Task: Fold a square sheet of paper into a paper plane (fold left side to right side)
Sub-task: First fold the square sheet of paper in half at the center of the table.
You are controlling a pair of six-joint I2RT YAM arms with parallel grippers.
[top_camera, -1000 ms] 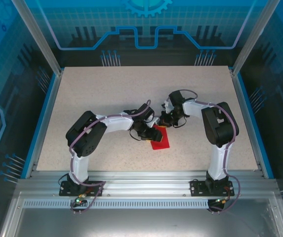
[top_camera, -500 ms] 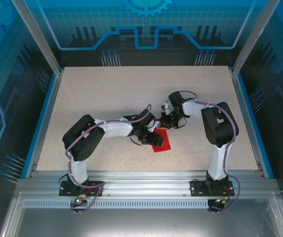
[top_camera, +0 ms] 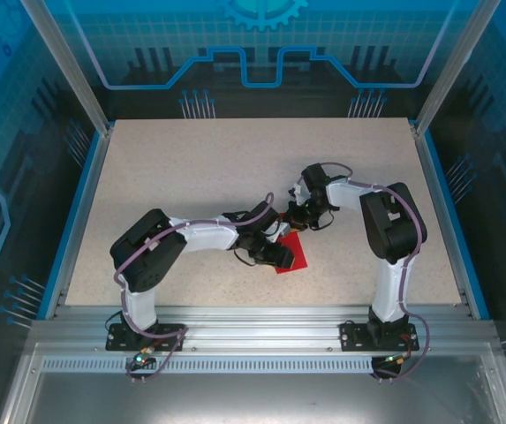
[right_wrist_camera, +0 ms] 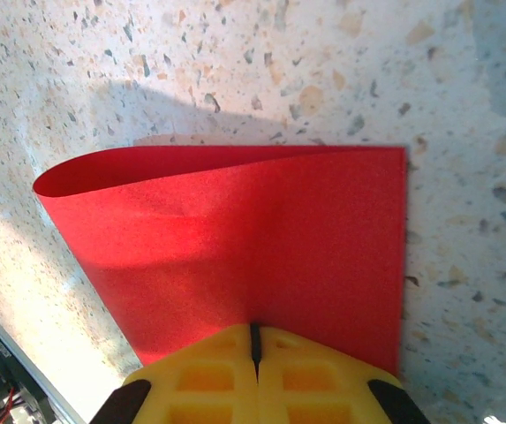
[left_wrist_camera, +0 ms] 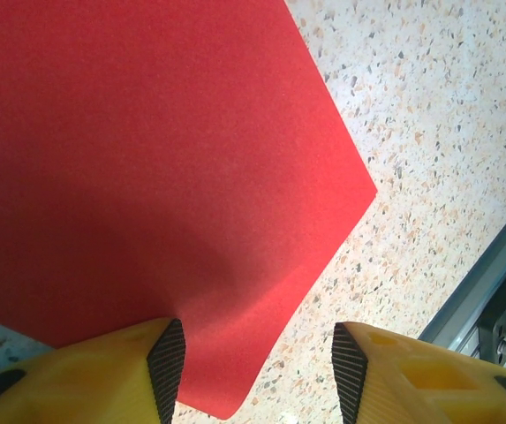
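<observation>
Where the aluminium rail (top_camera: 261,322) runs along the near edge of the table (top_camera: 191,168), the two arm bases are bolted side by side, and both arms reach inward to meet a little right of the table's middle, in its near half. The square sheet of paper (top_camera: 295,256) lies there, bright red on the speckled top, well apart from every edge and corner.

The left gripper (top_camera: 277,256) comes in low from the left and sits over the sheet's left part. In the left wrist view, the left gripper (left_wrist_camera: 257,362) stands about half open, with nothing between its yellow fingers (left_wrist_camera: 166,367). One ribbed pad is above the red paper (left_wrist_camera: 147,159) near a rounded corner; the other is above bare table (left_wrist_camera: 429,132). Whether either pad touches the surface cannot be told. The sheet looks flat here, and a dark shadow falls across it.

Just beyond, the right gripper (top_camera: 298,221) points down at the sheet's far end. In the right wrist view, the right gripper (right_wrist_camera: 254,340) is closed tight, its two tips meeting in a thin seam over the red paper. Whether it pinches the paper (right_wrist_camera: 261,238) or only presses on it is not clear. The sheet is doubled over on itself, with a soft, uncreased loop along one side and a straight edge opposite, on pale speckled table (right_wrist_camera: 235,62).

Farther off, the table runs to blue-patterned enclosure walls (top_camera: 261,53).
</observation>
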